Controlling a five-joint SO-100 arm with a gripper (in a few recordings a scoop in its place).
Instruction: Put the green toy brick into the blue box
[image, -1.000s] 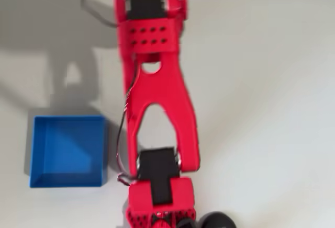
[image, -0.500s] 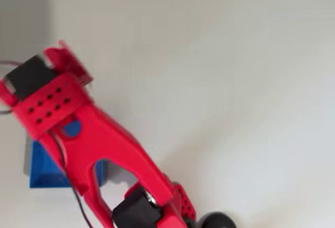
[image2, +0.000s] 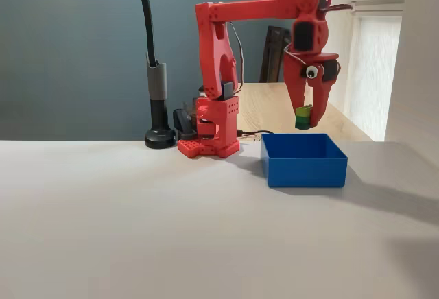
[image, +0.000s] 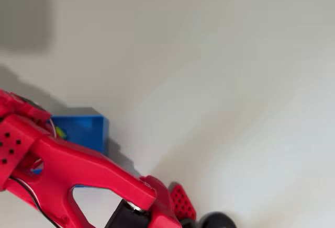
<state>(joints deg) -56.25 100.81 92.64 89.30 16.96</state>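
Since a second ago the red arm point(image2: 219, 52) has swung from the middle of the overhead view to its left side, and now reaches over the square, shallow, bright blue plastic box point(image2: 304, 159) on the pale counter point(image2: 137, 223). In the fixed view the end effector point(image2: 304, 118) hangs just above the box, its fingers clenched on the tiny lime-green studded toy brick point(image2: 303, 118); the overhead view shows a speck of that green over the box's left part. This looks like the placing step: the next move calls for parting the fingers, perhaps after a slight descent, so the brick drops inside the low walls.
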